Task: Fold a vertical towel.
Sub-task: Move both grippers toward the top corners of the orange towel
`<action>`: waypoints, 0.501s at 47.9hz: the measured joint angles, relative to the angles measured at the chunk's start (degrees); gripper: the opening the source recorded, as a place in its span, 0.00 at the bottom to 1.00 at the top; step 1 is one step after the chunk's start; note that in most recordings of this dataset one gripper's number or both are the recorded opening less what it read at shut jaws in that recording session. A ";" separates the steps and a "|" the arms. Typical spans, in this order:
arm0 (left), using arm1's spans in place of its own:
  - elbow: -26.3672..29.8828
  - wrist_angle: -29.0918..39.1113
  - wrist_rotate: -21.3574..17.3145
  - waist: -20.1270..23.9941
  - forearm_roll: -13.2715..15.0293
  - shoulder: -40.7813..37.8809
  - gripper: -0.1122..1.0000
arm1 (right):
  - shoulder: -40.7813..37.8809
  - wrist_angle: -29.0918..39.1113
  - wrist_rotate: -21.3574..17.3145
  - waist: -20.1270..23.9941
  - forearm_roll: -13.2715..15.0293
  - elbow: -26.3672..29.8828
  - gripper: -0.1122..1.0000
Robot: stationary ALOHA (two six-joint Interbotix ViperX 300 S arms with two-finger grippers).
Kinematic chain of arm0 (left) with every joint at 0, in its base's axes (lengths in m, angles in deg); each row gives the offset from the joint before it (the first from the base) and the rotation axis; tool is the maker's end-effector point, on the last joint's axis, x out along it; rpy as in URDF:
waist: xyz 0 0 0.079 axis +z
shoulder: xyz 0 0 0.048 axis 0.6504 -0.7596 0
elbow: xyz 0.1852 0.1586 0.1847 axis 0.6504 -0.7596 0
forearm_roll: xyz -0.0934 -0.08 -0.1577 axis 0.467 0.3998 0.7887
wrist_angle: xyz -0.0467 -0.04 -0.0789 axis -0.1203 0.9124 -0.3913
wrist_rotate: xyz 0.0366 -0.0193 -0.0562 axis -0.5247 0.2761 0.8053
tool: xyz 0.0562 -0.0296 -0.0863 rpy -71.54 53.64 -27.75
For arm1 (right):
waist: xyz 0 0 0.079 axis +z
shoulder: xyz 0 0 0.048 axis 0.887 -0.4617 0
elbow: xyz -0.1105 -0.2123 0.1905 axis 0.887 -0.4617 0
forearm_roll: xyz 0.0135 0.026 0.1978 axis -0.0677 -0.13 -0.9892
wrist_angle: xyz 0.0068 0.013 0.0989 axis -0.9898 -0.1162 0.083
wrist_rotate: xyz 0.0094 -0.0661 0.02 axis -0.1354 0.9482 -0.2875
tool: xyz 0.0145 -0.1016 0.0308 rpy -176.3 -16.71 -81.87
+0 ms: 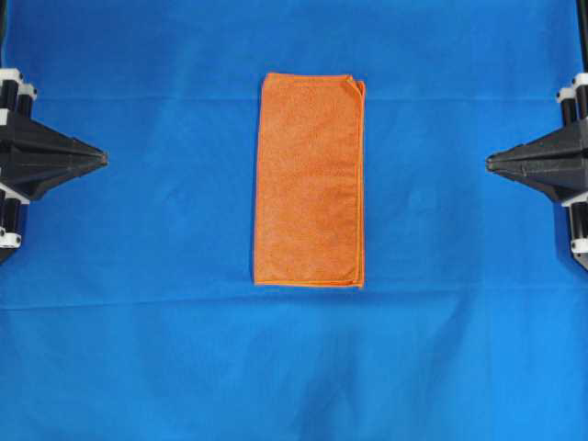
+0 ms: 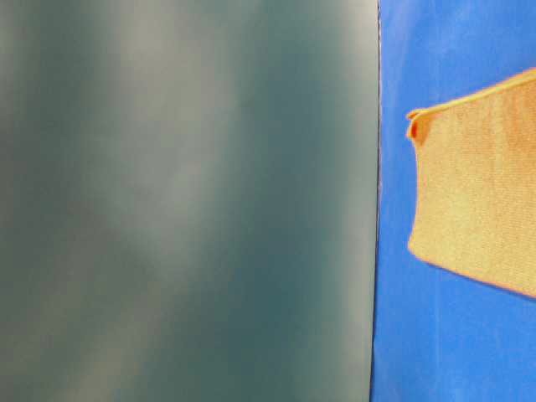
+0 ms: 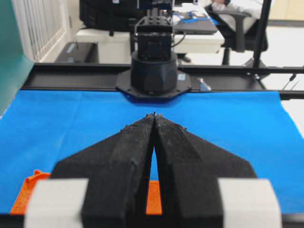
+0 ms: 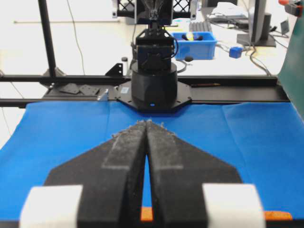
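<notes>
1. The left black claw point(image 1: 103, 158) waits at the left side, tips pressed together, holding nothing, well apart from the cloth.
2. The small fuzzy orange towel point(image 1: 310, 180) lies flat in the middle of the big blue cloth point(image 1: 138, 349), long side running far to near. It looks already doubled, and its far right corner is a bit messy.
3. The right black claw point(image 1: 490, 162) waits at the right side, tips together, empty.
4. To fold well, I think each claw should open, pinch one near corner, lift both together, and lay them evenly on the far edge.
</notes>
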 measured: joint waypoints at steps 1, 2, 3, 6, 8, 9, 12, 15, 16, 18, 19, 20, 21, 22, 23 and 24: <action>0.00 0.00 0.00 0.00 0.00 0.00 0.10 | 0.00 0.00 0.00 0.00 0.00 0.00 0.10; 0.00 0.00 0.09 0.00 0.09 -0.18 0.10 | 0.00 0.00 0.00 0.00 0.00 0.00 0.10; 0.26 0.00 0.35 0.09 0.53 -0.53 0.10 | -0.18 0.18 -0.09 0.00 -0.09 0.09 0.10; 0.79 0.00 0.44 0.18 1.05 -1.67 0.10 | -0.88 1.41 -0.09 0.00 -0.18 0.44 0.10; 1.32 0.00 0.44 0.18 1.05 -2.64 0.10 | -1.41 2.55 -0.18 -0.26 -0.26 0.88 0.10; 1.58 0.00 0.44 0.26 1.05 -3.16 0.10 | -1.76 3.16 -0.26 -0.53 -0.35 1.14 0.10; 2.64 0.00 0.44 0.53 1.14 -5.19 0.10 | -2.72 4.92 -0.62 -1.76 -0.70 2.02 0.10; 3.60 0.00 0.44 1.41 1.14 -7.65 0.10 | -3.96 6.59 -1.41 -3.60 -1.14 2.90 0.10; 3.87 0.00 0.44 1.76 1.14 -8.35 0.10 | -4.48 7.12 -1.67 -4.39 -1.14 3.16 0.10; 4.57 0.00 0.44 2.72 1.23 -10.11 0.10 | -5.54 7.91 -2.20 -5.80 -1.23 3.69 0.10; 4.83 -0.09 0.53 3.34 1.14 -11.07 0.10 | -6.06 8.17 -2.37 -6.50 -1.23 3.87 0.10; 5.10 -0.18 0.53 3.96 1.14 -12.04 0.10 | -6.68 8.53 -2.55 -7.21 -1.23 4.13 0.10; 5.27 -0.18 0.62 4.66 1.23 -13.10 0.10 | -7.47 8.88 -2.72 -7.91 -1.32 4.39 0.10; 5.54 -0.18 0.62 5.45 1.14 -14.06 0.10 | -8.09 9.23 -2.81 -8.61 -1.32 4.66 0.10; 5.71 -0.18 0.70 6.06 1.23 -15.12 0.10 | -8.88 9.67 -2.99 -9.23 -1.23 4.92 0.10; 5.89 -0.18 0.79 6.68 1.23 -16.00 0.10 | -9.67 10.02 -3.08 -9.93 -1.32 5.10 0.10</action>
